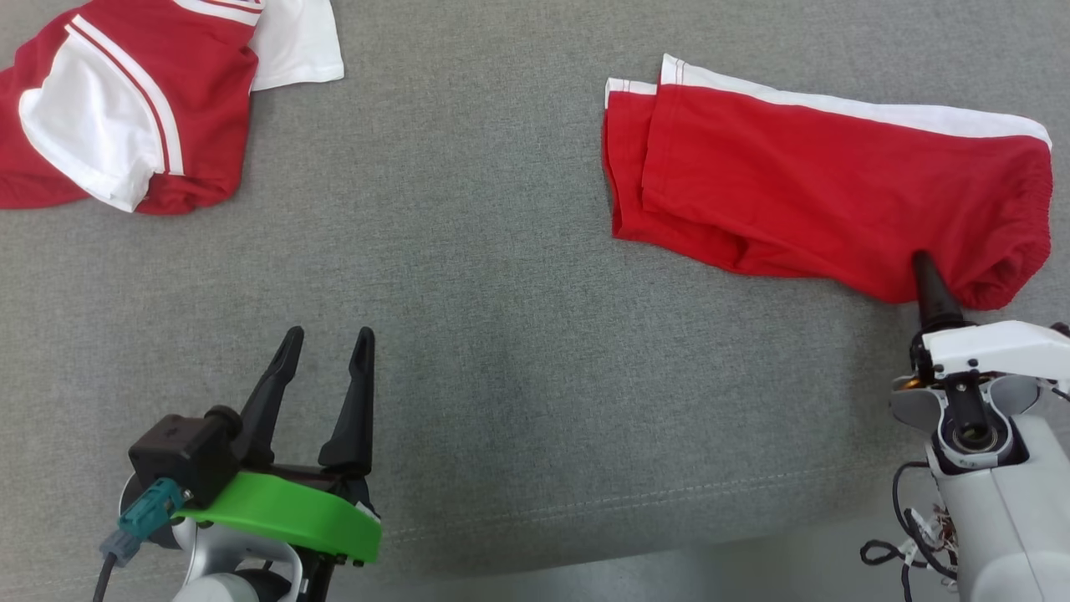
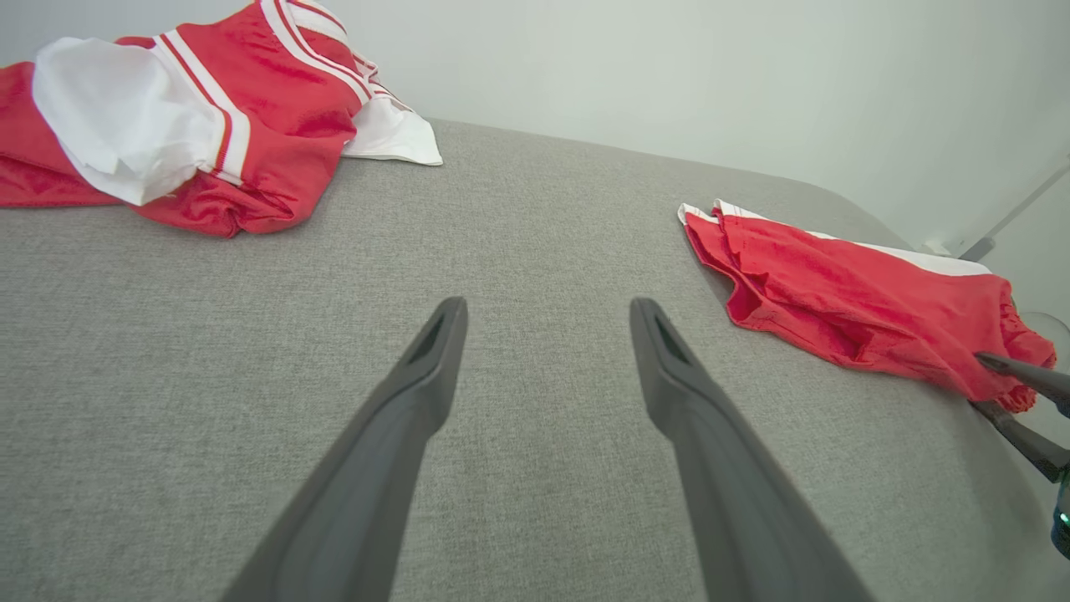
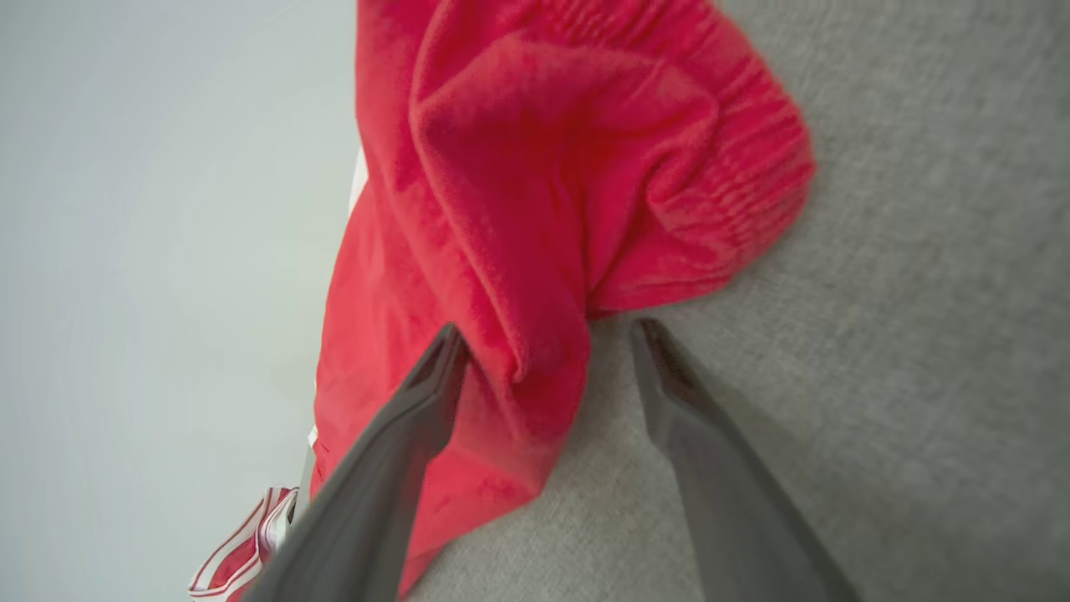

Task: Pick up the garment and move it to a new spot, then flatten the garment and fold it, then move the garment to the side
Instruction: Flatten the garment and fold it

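The red shorts [image 1: 836, 192] lie at the far right of the grey tabletop [image 1: 501, 334]. They look already folded in half, so I judge the step in hand is the last one, taking them to the side.

My right tool [image 3: 543, 330] is at the near corner of the shorts, beside the elastic waistband [image 1: 1024, 242], with its jaws spread wide and holding nothing. In the right wrist view a thick ridge of red cloth runs between its two fingers [image 3: 401, 451]. The finger on the left of that view is over the cloth, and the other one is over the bare grey surface just beside the hem.

To do this well, I would push a little deeper so that both layers of the fold come between the fingers, not only the top one, and close only then. A grip on one layer would probably open the fold when I lift. I would also keep the lift low and drag gently, because the far end with the white stripe is free and could flip over.

My left tool [image 1: 328, 334] is also spread and empty, low on the left, well apart from the shorts. A crumpled red and white jersey [image 1: 125, 109] lies at the far left corner. I would leave it alone.
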Robot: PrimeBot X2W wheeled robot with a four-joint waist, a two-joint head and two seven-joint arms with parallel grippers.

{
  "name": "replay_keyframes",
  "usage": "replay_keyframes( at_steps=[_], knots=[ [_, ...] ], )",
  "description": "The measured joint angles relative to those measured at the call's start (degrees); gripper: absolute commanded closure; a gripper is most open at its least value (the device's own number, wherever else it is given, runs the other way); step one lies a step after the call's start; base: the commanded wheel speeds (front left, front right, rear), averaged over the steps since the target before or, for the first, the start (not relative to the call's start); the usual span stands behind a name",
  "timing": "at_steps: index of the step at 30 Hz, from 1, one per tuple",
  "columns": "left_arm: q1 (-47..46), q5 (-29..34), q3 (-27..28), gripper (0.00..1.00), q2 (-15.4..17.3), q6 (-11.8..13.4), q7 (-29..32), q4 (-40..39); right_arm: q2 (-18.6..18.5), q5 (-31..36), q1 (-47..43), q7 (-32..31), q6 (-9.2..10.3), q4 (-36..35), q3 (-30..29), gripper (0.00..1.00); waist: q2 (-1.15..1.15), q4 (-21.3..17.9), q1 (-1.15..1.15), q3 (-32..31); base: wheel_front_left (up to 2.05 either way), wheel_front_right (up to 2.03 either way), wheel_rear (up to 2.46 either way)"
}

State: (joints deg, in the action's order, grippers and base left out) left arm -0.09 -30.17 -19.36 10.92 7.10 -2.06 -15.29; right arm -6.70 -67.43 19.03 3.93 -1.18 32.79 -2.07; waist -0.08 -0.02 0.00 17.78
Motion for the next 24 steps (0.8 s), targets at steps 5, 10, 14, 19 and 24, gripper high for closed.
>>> replay_keyframes(
  at_steps=[5,10,14,19,24],
  knots=[
    [0.0,0.3,0.2,0.0,0.1,0.0,0.5,-0.4,-0.1,-1.7,2.0,0.0,0.07,1.1,-1.7,0.0,0.0,0.1,0.0,0.6,0.0,0.0,0.0],
    [-0.5,0.4,0.1,0.0,0.1,0.0,0.8,-0.7,-0.6,-3.3,4.2,0.0,0.36,2.2,-3.9,0.65,0.0,0.4,0.0,1.5,0.0,0.0,0.0],
    [-1.2,0.5,0.2,0.0,0.1,0.0,0.8,-0.8,-1.4,-3.7,5.3,0.5,0.27,2.8,-4.7,1.0,0.0,1.0,0.0,2.0,0.0,0.0,0.0],
    [-1.2,0.5,1.0,0.0,0.0,0.0,0.8,-0.7,-2.6,-1.7,6.6,1.9,-0.44,2.9,-3.9,1.0,0.0,1.4,0.0,2.3,0.0,0.0,0.0],
    [-1.2,0.5,1.0,0.0,-0.9,0.0,0.5,-0.1,-7.9,5.7,6.7,4.2,-1.32,2.7,-0.5,1.0,0.0,1.6,0.0,1.8,0.0,0.0,0.0]
  ],
)
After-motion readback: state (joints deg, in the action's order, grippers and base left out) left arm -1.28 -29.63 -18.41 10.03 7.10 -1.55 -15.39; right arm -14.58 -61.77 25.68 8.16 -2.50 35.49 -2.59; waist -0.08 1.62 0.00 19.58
